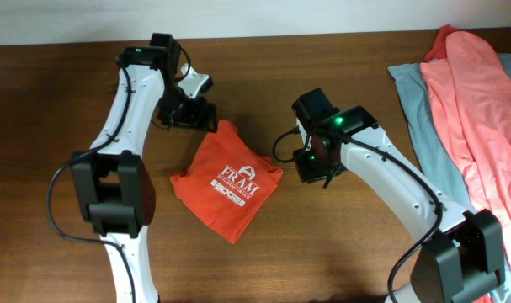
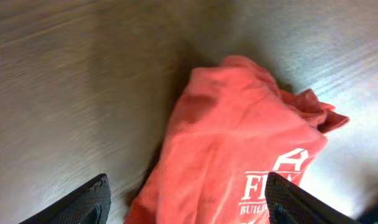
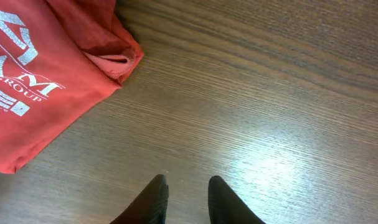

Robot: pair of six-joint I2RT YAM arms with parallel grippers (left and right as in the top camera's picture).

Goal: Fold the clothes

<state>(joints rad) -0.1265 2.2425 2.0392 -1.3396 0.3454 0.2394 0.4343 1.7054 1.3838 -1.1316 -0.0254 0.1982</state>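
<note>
Black fingertips (image 2: 89, 205) of the left pincer (image 2: 187, 183) fill the bottom corners of its wrist view, set wide apart and gripping nothing. Between them and stretching on ahead lies the orange-red cotton T-shirt with white printed lettering (image 2: 238, 137). It is folded into a compact, roughly square packet that rests flat on the dark brown wooden desk (image 2: 64, 74). The packet's far end is rumpled, with a small bunched flap sticking out to one side. Seen from overhead, this pincer hangs at the packet's top corner; whether it touches the cloth I cannot tell.

The right pincer (image 3: 187, 186) has its two dark fingers only narrowly apart, with bare wood showing in the slit and nothing held. The T-shirt sits ahead of it, toward the upper left of its wrist view and clear of the fingers. The logo faces up, and a folded hem edge is turned towards the pincer.

Well beyond the right pincer, on the side away from the T-shirt, a pale salmon-pink garment (image 1: 482, 93) lies spread over a grey-blue garment (image 1: 419, 105) at the desk's edge.
</note>
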